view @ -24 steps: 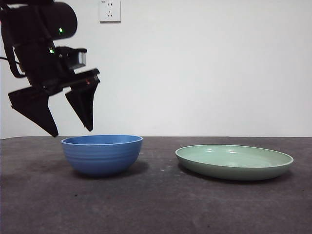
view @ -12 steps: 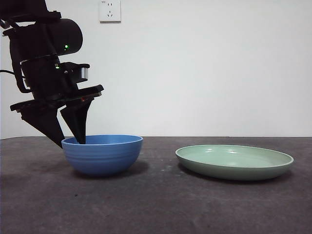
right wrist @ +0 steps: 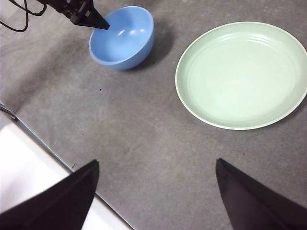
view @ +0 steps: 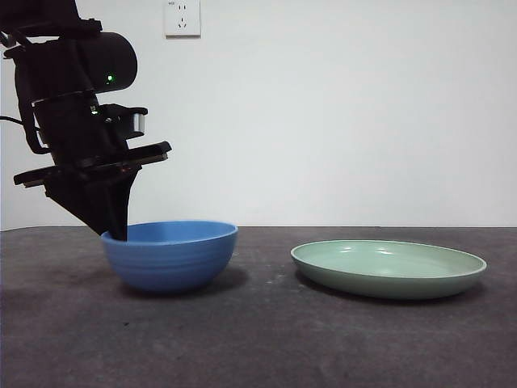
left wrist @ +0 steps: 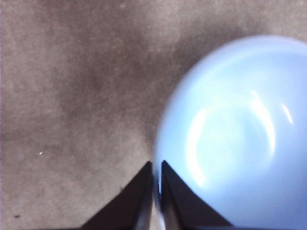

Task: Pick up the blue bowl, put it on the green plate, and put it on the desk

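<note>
Left gripper [view: 115, 234] clamped on blue bowl [view: 170, 255] rim; right gripper [right wrist: 156, 191] jaws apart, well clear; green plate [view: 388, 267] beside bowl.

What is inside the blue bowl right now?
Nothing loose: the blue bowl shows a bare glossy interior. The left gripper has its jaws shut on the rim, one jaw inside the wall. The spot directly under that jaw is hidden.
</note>
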Available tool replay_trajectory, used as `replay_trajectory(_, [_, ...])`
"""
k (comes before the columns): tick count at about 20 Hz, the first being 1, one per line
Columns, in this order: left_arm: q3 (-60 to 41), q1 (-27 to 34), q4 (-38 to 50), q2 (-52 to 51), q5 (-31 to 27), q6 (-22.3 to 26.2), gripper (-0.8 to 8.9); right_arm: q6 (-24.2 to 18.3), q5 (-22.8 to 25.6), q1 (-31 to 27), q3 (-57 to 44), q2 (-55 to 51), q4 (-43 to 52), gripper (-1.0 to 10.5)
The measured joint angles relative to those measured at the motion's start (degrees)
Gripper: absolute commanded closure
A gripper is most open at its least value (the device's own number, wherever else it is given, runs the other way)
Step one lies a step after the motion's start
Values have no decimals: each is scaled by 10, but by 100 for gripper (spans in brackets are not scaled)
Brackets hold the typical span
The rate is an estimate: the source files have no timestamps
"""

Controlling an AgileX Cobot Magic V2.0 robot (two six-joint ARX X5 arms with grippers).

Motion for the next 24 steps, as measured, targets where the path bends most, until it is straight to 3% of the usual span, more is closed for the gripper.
replay_trajectory(8, [34,-13,-4,-5,-1,-25,803,0,0,0,0,0,0,559])
replay_trajectory(12, [109,-52,-36,-25,26,-25,803,0,0,0,0,0,0,559])
replay_trajectory(17, [147,-104,-11,-24,29,-45,802,0,0,0,0,0,0,559])
replay_trajectory(24, [238,-156,-17,99,29,-68,802,0,0,0,0,0,0,559])
